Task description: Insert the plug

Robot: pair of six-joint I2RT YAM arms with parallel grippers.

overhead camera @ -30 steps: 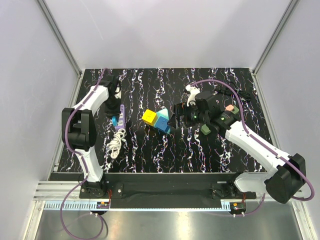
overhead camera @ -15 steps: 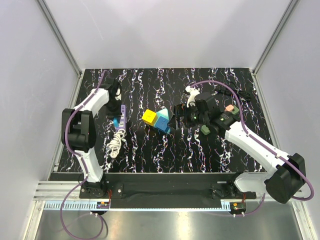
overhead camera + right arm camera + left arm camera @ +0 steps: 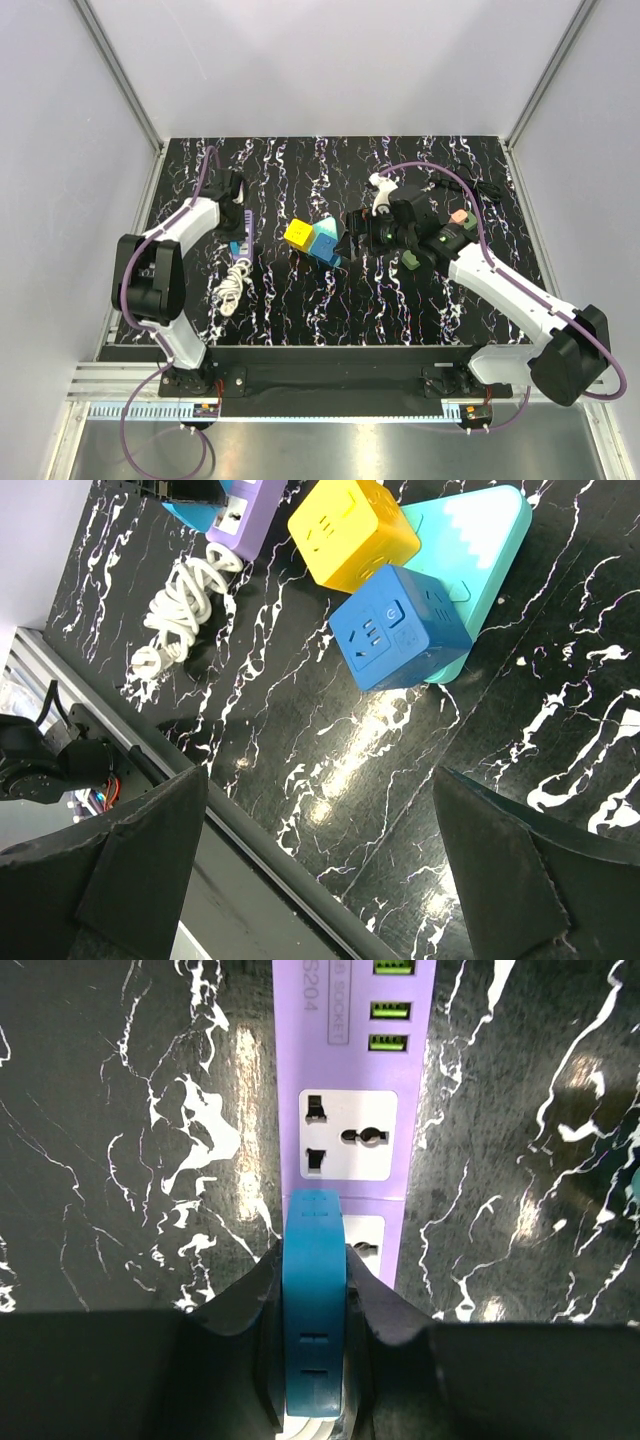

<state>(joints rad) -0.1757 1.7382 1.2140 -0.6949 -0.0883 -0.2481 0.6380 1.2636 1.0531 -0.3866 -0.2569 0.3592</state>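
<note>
In the left wrist view my left gripper [image 3: 316, 1360] is shut on a blue plug [image 3: 316, 1290]. The plug stands over the near socket of the purple power strip [image 3: 350, 1090], whose free white socket [image 3: 348, 1135] lies just beyond. Whether the pins are seated is hidden. In the top view the left gripper [image 3: 237, 203] sits at the strip's [image 3: 244, 240] near end, and the white coiled cord [image 3: 231, 290] lies nearer. My right gripper [image 3: 352, 232] is open and empty, hovering beside the coloured cubes; its fingers [image 3: 120, 880] frame bare table.
A yellow cube socket [image 3: 298, 234], a blue cube [image 3: 398, 628] and a teal triangular block [image 3: 327, 243] sit mid-table. Small pink [image 3: 460, 215] and green [image 3: 412, 260] blocks lie by the right arm. A black cable [image 3: 485, 187] lies back right. The table's front rail [image 3: 260, 850] shows.
My left arm has lowered and swung, keeping the plug over the same spot on the strip. The right arm has barely moved.
</note>
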